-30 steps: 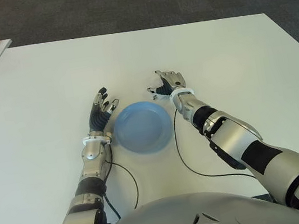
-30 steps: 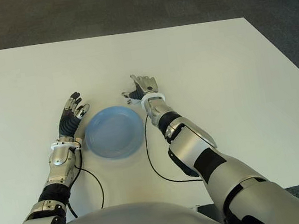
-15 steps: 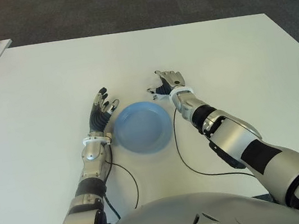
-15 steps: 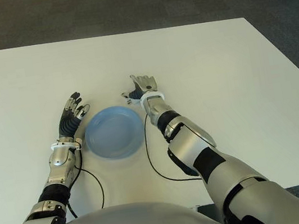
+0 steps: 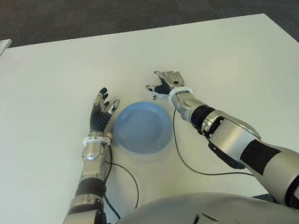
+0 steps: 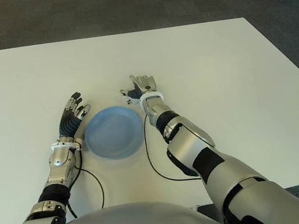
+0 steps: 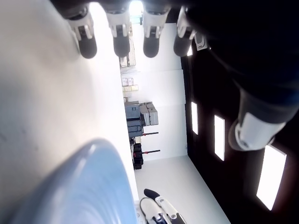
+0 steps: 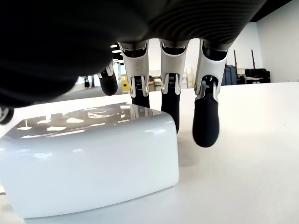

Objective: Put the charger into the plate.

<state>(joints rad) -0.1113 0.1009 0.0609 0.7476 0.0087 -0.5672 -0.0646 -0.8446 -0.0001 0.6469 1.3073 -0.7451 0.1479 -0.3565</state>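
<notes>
My right hand [image 5: 168, 81] is over the white charger [image 8: 88, 158], which lies on the white table [image 5: 233, 64] just past the far right edge of the blue plate [image 5: 142, 127]. In my right wrist view the fingers [image 8: 205, 116] hang down behind the charger, spread and not closed on it. My left hand [image 5: 102, 111] shows just beside the left edge of the plate, its fingers stretched out and holding nothing.

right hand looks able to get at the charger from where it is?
Probably yes: the right hand is already over the charger on the table, fingers reaching past its far side, nothing between them.
</notes>
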